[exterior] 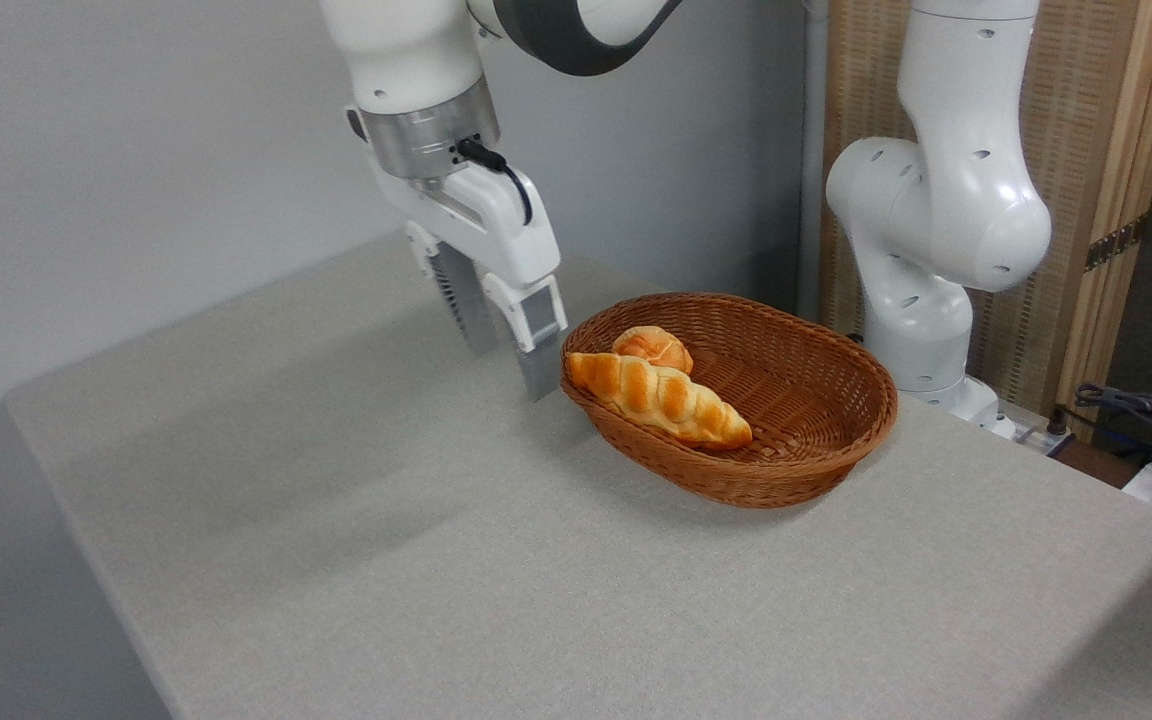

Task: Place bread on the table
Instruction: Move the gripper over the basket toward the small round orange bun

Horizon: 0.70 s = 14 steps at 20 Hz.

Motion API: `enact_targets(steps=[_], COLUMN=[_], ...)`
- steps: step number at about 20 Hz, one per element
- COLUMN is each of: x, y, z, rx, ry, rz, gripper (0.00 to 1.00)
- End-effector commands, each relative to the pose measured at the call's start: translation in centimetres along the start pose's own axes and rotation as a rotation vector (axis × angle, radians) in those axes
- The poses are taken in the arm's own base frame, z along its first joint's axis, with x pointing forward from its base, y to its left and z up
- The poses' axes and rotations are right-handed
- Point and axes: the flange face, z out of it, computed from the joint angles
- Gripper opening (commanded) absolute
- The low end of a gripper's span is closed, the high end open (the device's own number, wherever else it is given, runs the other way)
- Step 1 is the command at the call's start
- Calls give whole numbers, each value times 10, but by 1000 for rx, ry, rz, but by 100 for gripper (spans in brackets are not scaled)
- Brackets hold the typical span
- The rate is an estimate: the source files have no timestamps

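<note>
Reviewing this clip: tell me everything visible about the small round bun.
The bread is a small, knobbly, orange-golden bun with a lumpy folded top. It lies inside the wicker basket, near its left end, behind the long twisted loaf, which hides its lower part. The gripper hangs outside the basket, not touching it.

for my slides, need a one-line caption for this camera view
Panda gripper hangs empty beside a wicker basket holding a small bun and twisted loaf.

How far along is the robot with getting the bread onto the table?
Nothing is done yet: the bread lies in the basket behind the long loaf. The gripper hangs empty just left of the basket, fingers apart. Grasping, lifting and placing on the table remain.
</note>
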Motion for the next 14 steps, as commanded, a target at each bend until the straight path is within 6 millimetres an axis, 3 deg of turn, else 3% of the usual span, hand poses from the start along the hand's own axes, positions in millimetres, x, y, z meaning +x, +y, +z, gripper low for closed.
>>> enact_targets(steps=[1,9,14], x=[-34,-63,-61], y=[30,57,77], z=[7,33,55], rx=[-51,-142,-183], ry=[-24,-129,-198], rz=[-5,1,40], gripper=[100,100,100])
